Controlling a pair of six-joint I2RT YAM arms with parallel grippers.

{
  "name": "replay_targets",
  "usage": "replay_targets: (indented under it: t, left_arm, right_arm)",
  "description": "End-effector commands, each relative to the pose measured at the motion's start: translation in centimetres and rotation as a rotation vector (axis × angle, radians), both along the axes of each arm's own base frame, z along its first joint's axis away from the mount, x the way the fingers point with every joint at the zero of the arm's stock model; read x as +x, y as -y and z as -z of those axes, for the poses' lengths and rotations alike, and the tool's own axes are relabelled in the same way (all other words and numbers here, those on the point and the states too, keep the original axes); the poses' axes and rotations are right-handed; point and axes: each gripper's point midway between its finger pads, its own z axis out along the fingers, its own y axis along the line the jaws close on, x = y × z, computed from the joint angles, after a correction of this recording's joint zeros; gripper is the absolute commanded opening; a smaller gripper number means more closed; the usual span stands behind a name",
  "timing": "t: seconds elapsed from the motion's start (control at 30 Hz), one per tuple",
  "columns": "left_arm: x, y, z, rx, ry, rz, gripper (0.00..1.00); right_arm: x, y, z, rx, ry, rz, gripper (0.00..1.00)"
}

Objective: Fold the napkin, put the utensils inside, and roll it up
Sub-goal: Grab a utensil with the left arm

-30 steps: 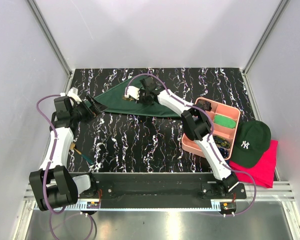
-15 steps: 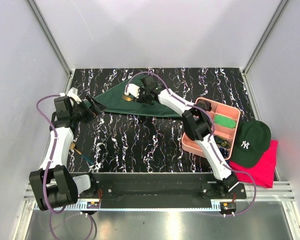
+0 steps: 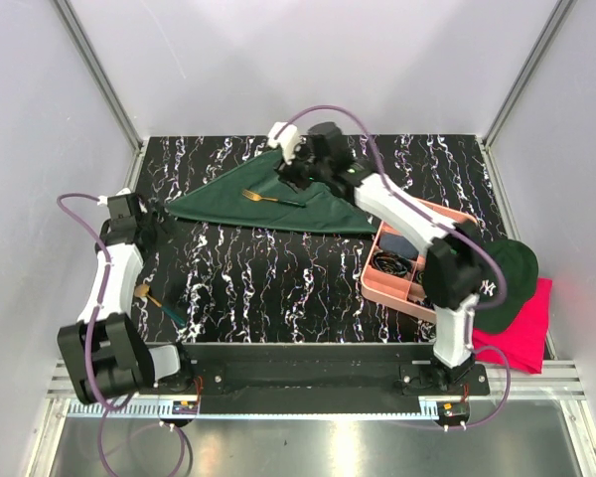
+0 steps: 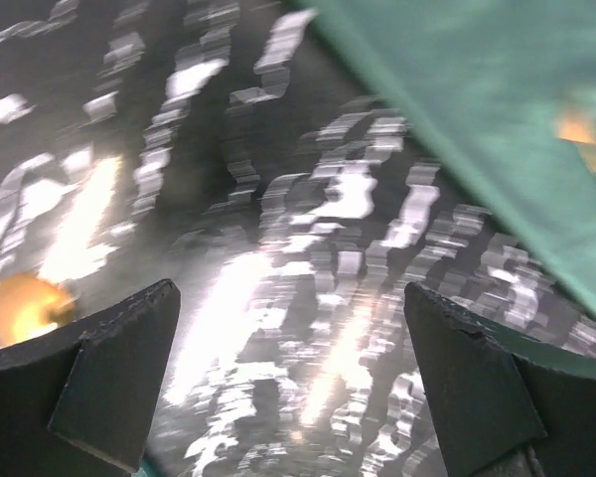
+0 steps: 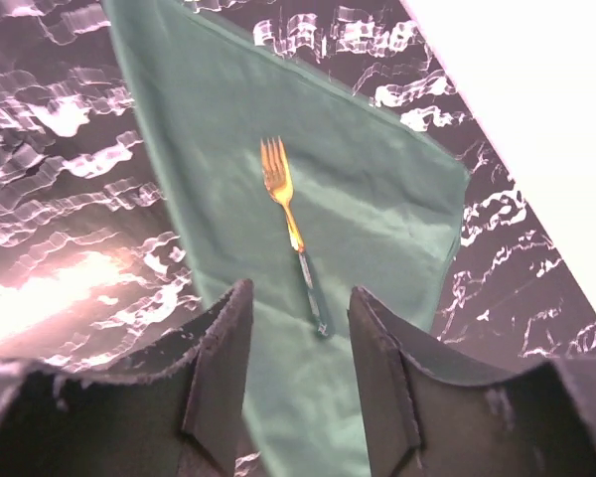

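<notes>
A dark green cloth napkin (image 3: 328, 211) lies folded into a triangle on the black veined table (image 3: 278, 288), with a gold-tined, dark-handled fork (image 5: 293, 238) on top. The right gripper (image 5: 298, 383) hangs above it, jaws parted and empty. The left gripper (image 4: 293, 388) is blurred, gaping wide by the napkin's corner. The right arm hides part of the pink plastic tray (image 3: 375, 290).

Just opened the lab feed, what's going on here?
The green napkin lies folded into a triangle at the far side of the table, with a gold-tined fork lying on it. The right gripper hovers above the fork, jaws apart and empty. The left gripper, wide open, holds nothing near the napkin's left corner. Rolling has not started.
</notes>
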Motion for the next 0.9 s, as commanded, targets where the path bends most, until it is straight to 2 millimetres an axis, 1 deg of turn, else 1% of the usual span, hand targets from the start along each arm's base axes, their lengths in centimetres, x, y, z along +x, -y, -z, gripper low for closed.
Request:
replay_targets:
  t: [0.0,0.03,0.07,0.13,0.17,0.2,0.23,0.27,0.33,0.37,0.43,0.47,0.5,0.6,0.63,0.73,0.87]
  left_arm:
    - [-1.9,-4.3,2.3,0.082,-0.107,-0.2,0.91]
    - [-2.0,-4.8,2.5,0.084,-0.106,-0.227,0.89]
    - [-2.4,-5.1,2.9,0.086,-0.119,-0.258,0.88]
    - [-3.1,-6.1,3.3,0.105,-0.134,-0.317,0.86]
    - [-3.7,-6.3,3.9,0.096,-0.145,-0.338,0.86]
    - [-3.9,-6.5,4.2,0.09,-0.147,-0.347,0.85]
    - [-4.0,-6.8,4.4,0.086,-0.153,-0.362,0.85]
    - [-4.1,-6.9,4.6,0.091,-0.166,-0.363,0.83]
    - [-4.6,-7.5,4.9,0.117,-0.195,-0.379,0.83]
    - [-4.9,-7.7,5.2,0.121,-0.211,-0.394,0.81]
    - [-5.8,-8.5,5.6,0.13,-0.234,-0.443,0.79]
    - [-6.1,-8.6,5.9,0.128,-0.244,-0.46,0.79]
    - [-6.2,-8.6,6.0,0.13,-0.244,-0.463,0.78]
    - [-6.5,-7.9,7.4,0.094,-0.279,-0.453,0.78]
    - [-6.9,-7.7,8.3,0.083,-0.313,-0.459,0.77]
    - [-7.3,-7.2,9.4,0.045,-0.342,-0.471,0.76]
    - [-7.5,-6.7,9.6,0.025,-0.336,-0.476,0.76]
  right_arm:
    - [-3.3,1.4,-5.4,0.208,0.004,0.059,0.53]
    - [-3.8,1.8,-5.5,0.219,-0.004,0.07,0.54]
    - [-4.7,2.6,-5.7,0.224,-0.007,0.079,0.54]
    - [-5.2,3.3,-5.9,0.233,-0.009,0.104,0.56]
    - [-5.7,3.8,-6.0,0.234,-0.007,0.112,0.56]
    - [-5.7,4.3,-5.9,0.23,-0.006,0.132,0.57]
    - [-6.0,4.7,-6.5,0.24,0.004,0.138,0.59]
    - [-6.2,4.9,-5.9,0.233,-0.003,0.145,0.59]
    - [-6.5,5.3,-6.1,0.241,-0.001,0.155,0.59]
    - [-6.8,5.3,-5.8,0.238,-0.007,0.153,0.6]
    - [-6.9,5.6,-6.0,0.244,-0.007,0.159,0.61]
    - [-7.0,5.7,-5.7,0.241,-0.011,0.161,0.61]
    - [-7.1,5.8,-5.8,0.242,-0.01,0.166,0.61]
    - [-7.1,6.2,-5.7,0.234,-0.004,0.177,0.63]
    - [-7.1,6.3,-5.5,0.231,-0.004,0.182,0.63]
    - [-7.0,6.6,-5.5,0.225,0.004,0.194,0.63]
    - [-6.8,6.6,-5.1,0.213,0.005,0.196,0.64]
